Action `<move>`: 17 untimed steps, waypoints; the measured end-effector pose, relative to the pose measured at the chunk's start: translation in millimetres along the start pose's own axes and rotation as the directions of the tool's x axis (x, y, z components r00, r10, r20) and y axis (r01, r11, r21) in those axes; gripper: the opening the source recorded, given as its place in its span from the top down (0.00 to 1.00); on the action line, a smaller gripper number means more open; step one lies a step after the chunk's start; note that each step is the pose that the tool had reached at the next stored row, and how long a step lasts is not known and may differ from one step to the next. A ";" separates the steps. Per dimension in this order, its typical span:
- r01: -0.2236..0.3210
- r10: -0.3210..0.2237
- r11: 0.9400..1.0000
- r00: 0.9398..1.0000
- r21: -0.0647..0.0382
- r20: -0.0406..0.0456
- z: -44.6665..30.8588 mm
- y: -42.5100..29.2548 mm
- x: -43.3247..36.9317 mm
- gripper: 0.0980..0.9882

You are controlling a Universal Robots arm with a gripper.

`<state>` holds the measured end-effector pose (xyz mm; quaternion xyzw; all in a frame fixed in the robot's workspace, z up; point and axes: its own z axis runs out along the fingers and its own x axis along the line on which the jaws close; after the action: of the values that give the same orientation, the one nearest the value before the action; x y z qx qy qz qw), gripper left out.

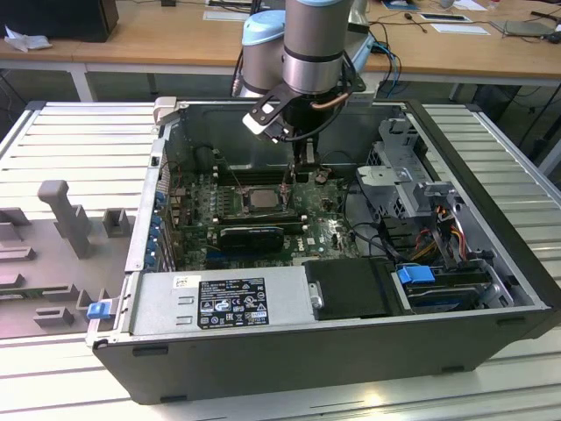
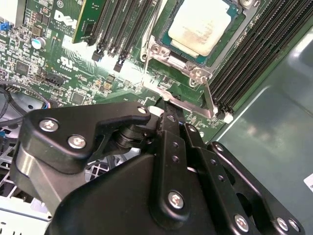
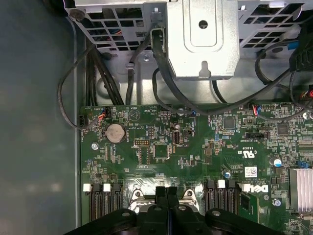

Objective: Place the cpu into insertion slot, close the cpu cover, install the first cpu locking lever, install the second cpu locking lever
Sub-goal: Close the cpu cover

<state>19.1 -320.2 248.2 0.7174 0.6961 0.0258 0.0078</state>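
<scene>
My gripper [image 3: 167, 192] pinched shut, just beside seated cpu [image 2: 200, 24]. Nearby locking lever [image 2: 209, 98]: thin springy wire, I judge; grip near free end.

A long wooden desk [image 1: 140, 39] is seen at the back, with white papers [image 1: 460, 27] laid on it. Nearer, a bench of ribbed silvery metal slats [image 1: 74, 140] is spread, and grey moulded blocks [image 1: 66, 215] are set at the exterior view's left.

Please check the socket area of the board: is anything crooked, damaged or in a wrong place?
Nothing stands out. In the second wrist view the cpu lies flat and square in the socket, and the cpu cover stands open beside it. The gripper, fingers shut, is close by the cover's edge.
</scene>
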 end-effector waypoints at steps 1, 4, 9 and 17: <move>0.000 0.000 1.000 1.000 0.000 0.000 0.0 -0.2 0.0 0.99; 0.000 0.000 1.000 1.000 0.000 0.000 -0.1 -0.8 0.0 0.99; 0.000 0.000 1.000 1.000 0.000 0.000 -0.1 -2.1 -0.1 0.99; 0.000 0.000 1.000 1.000 0.000 0.000 -0.2 -4.3 -0.1 0.99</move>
<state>14.8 -320.2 248.2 0.7174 0.6961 0.0258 0.0078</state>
